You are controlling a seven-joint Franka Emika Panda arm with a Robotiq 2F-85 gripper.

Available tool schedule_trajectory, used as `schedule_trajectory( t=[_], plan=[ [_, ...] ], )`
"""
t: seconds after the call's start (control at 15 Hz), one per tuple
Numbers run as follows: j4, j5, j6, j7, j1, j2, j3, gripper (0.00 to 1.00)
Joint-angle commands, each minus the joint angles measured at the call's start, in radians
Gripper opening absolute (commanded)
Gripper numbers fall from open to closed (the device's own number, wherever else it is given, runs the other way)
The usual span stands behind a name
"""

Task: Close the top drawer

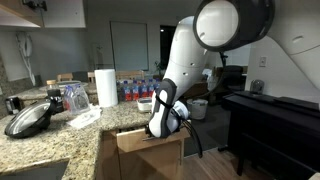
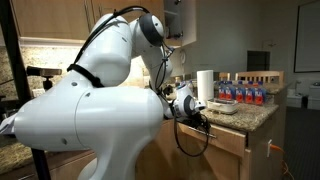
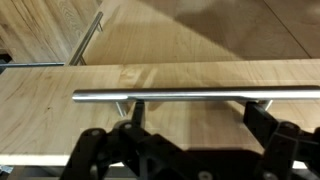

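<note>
Top drawer [image 1: 135, 141] is standing pulled out below the granite counter [image 1: 60, 140]. In the wrist view its bar handle [image 3: 200, 96] is lying just ahead of the gripper [image 3: 192, 130], whose fingers are spread apart. A towel roll [image 1: 106, 87], bottles [image 1: 135, 90] and a lid [image 1: 30, 120] are sitting on the counter. The bottle labels are too small to read.

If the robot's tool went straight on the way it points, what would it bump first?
Probably the silver handle on the top drawer: in the wrist view the tool points right at it. How close it is, I can't tell.
</note>
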Motion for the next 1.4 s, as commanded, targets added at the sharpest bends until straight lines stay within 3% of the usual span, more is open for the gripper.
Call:
schedule_trajectory(
  t=[0.0,0.53,0.73,1.13,1.33],
  plan=[
    [0.086,0.027,-0.051,-0.028,-0.018,0.048,-0.028,1.0],
    [0.221,-0.042,-0.206,-0.014,-0.085,0.065,0.008,1.0],
    [0.162,-0.072,-0.175,-0.013,-0.072,0.02,0.009,1.0],
    [0.023,-0.089,-0.034,-0.011,0.03,-0.061,-0.048,1.0],
    [-0.038,-0.064,-0.005,-0.062,0.028,-0.114,-0.01,1.0]
  ],
)
